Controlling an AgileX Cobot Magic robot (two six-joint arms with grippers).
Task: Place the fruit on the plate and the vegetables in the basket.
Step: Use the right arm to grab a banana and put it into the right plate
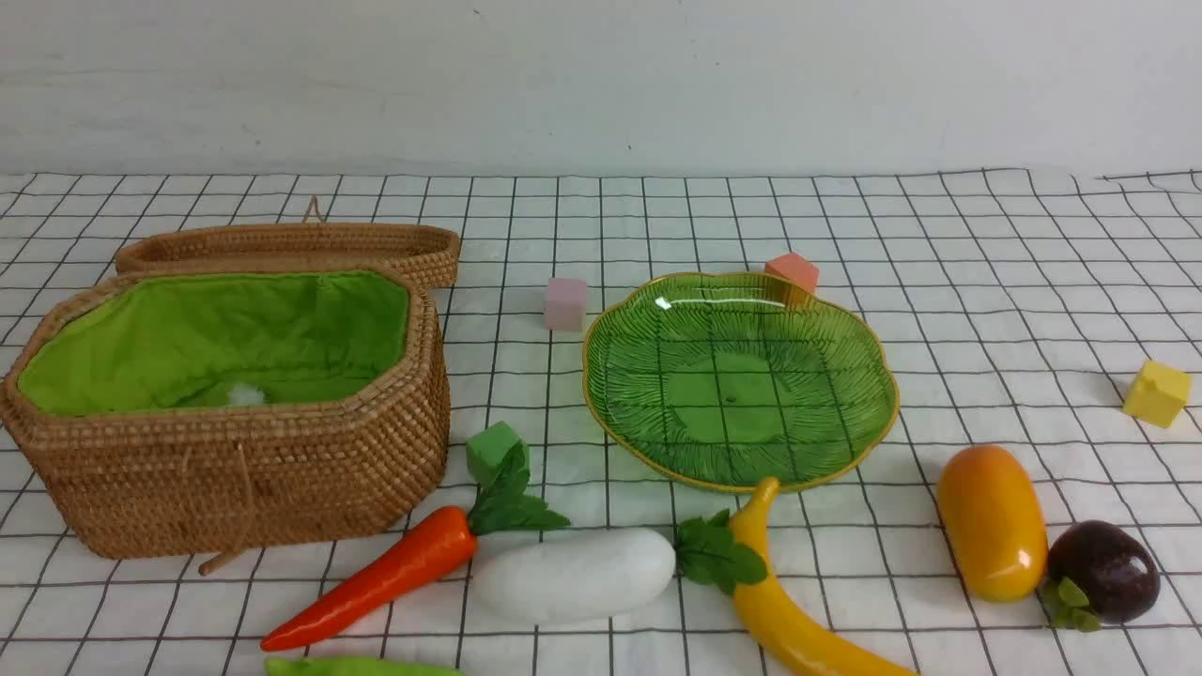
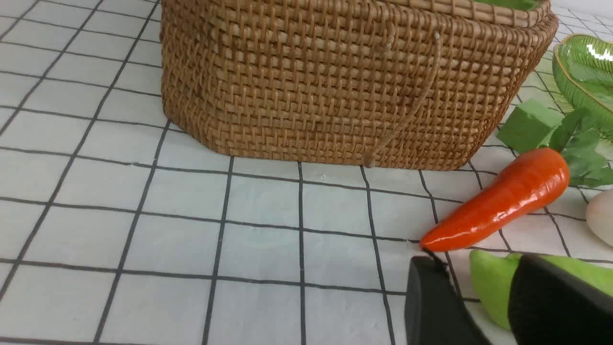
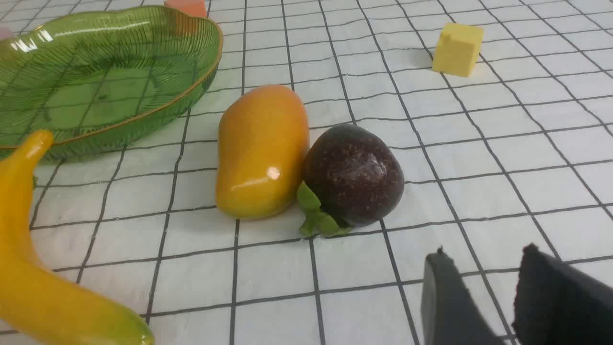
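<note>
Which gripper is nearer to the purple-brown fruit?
Right. The right gripper hovers just short of the purple-brown fruit; the left gripper is across by the carrot.

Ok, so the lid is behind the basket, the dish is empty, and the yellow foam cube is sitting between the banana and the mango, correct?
Not quite: the yellow foam cube is beyond the dark round fruit, off to the right of the mango, as the front view shows. The rest stands.
</note>
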